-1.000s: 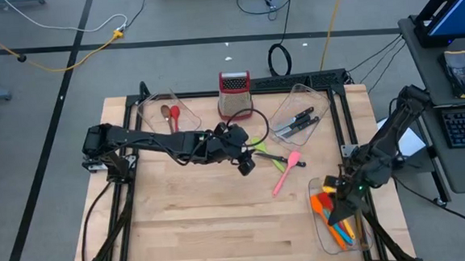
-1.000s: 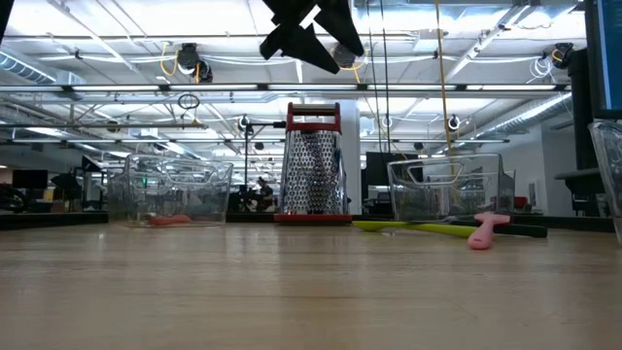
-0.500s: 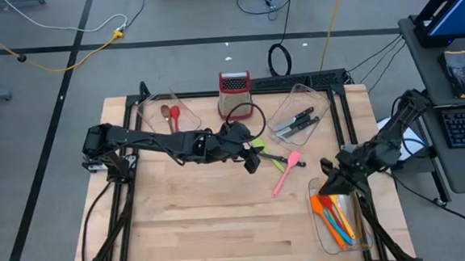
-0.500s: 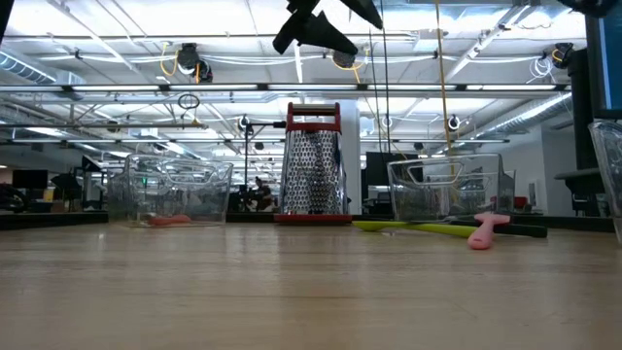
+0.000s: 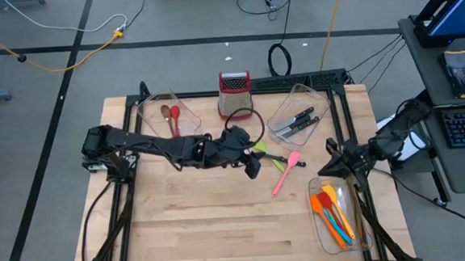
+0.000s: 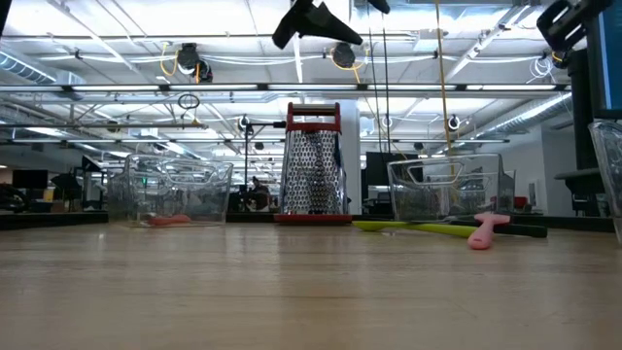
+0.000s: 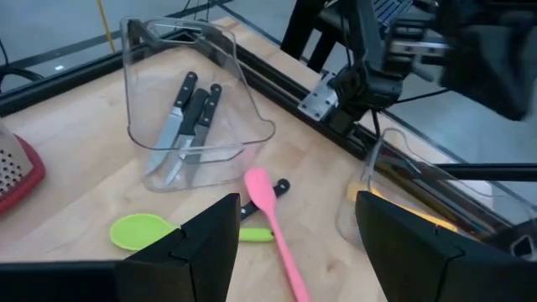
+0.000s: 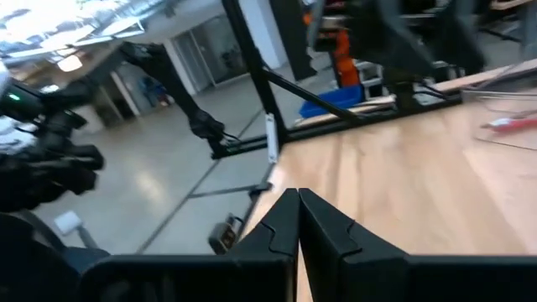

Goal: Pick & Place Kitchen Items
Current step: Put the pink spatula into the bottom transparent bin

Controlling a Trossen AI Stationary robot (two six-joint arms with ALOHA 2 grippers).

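A pink spatula (image 5: pixel 286 171) (image 7: pixel 273 222) lies flat on the wooden table right of centre. Beside it lie a green spatula (image 5: pixel 259 148) (image 7: pixel 144 230) and a black-handled utensil (image 5: pixel 277 158). My left gripper (image 5: pixel 252 165) (image 7: pixel 294 243) hovers open above them, touching nothing. Black-handled knives (image 5: pixel 298 120) (image 7: pixel 186 117) lie in a clear bin at the far right. Orange, red and blue utensils (image 5: pixel 333 212) fill a clear bin at the near right. My right gripper (image 5: pixel 330 170) (image 8: pixel 298 226) is shut and empty, just beyond that bin's far end.
A steel box grater with a red top (image 5: pixel 234 94) (image 6: pixel 313 160) stands at the far middle. A clear bin at the far left (image 5: pixel 169 114) holds a red and a brown spoon. Bare wood (image 5: pixel 206 221) spreads over the near left half of the table.
My right gripper has drawn back from the near right bin toward the table's far edge, rolling and tipping from pointing down into the bin to nearly level. It stays shut. My left gripper has rolled a little in place above the spatulas. It stays open.
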